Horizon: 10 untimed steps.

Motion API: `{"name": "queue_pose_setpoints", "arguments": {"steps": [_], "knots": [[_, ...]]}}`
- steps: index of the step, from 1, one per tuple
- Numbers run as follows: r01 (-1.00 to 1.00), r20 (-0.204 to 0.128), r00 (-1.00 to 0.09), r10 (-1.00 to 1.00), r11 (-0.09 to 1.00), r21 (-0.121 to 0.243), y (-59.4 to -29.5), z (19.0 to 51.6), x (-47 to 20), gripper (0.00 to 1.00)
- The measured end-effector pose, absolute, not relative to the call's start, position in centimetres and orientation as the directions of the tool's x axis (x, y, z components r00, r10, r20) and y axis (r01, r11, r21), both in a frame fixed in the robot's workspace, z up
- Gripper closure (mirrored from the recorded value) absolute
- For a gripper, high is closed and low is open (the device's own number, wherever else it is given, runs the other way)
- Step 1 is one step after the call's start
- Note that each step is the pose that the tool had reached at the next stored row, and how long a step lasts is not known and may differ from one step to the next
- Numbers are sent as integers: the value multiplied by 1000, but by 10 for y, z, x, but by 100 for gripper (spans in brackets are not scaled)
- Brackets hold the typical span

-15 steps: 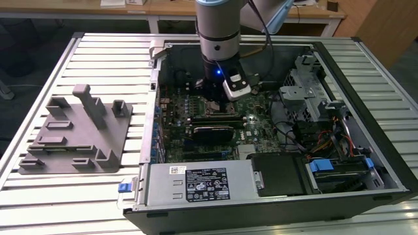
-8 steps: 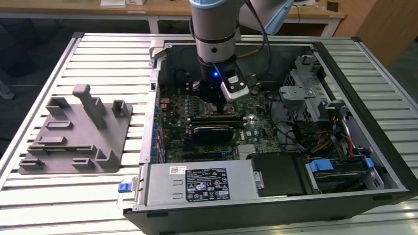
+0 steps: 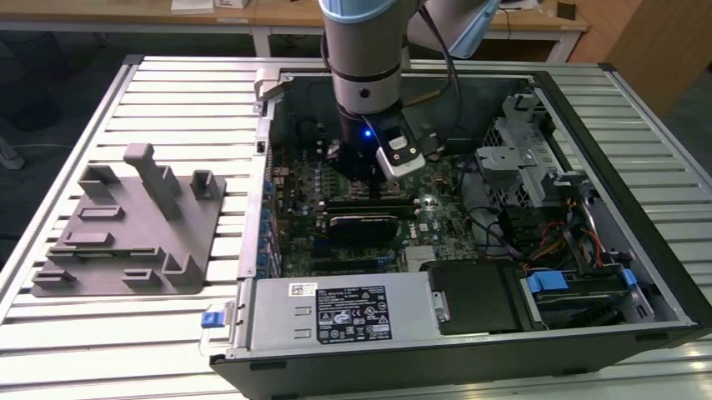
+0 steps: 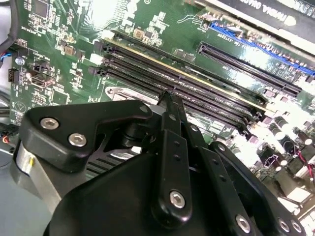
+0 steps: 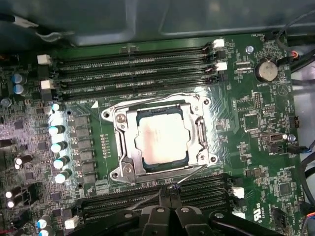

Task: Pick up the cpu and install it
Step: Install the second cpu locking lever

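The cpu, a pale silver-white square, lies flat inside the motherboard socket, and the socket's metal frame surrounds its edges. In the first wrist view my gripper is shut, its fingertips pressed together just beside the socket, over the memory slots. A thin wire lever runs from the socket's corner to the tips; whether they pinch it is unclear. In the second wrist view the gripper closes to a single narrow tip above the board. In the exterior view the gripper reaches down into the open computer case.
The grey plastic fixture with upright posts stands on the slatted table at the exterior view's left. Inside the case are the power supply, a drive cage with cables, memory slots and capacitors.
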State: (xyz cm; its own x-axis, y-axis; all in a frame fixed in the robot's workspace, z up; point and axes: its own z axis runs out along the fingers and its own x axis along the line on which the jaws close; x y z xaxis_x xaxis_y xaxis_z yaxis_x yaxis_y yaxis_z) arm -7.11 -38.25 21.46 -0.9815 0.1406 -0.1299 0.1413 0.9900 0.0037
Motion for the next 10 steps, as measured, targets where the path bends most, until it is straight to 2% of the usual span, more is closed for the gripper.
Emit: {"name": "queue_pose_setpoints", "arguments": {"steps": [10], "knots": [[100,-126,-987,103,995,32,-385,208,-76,89]]}}
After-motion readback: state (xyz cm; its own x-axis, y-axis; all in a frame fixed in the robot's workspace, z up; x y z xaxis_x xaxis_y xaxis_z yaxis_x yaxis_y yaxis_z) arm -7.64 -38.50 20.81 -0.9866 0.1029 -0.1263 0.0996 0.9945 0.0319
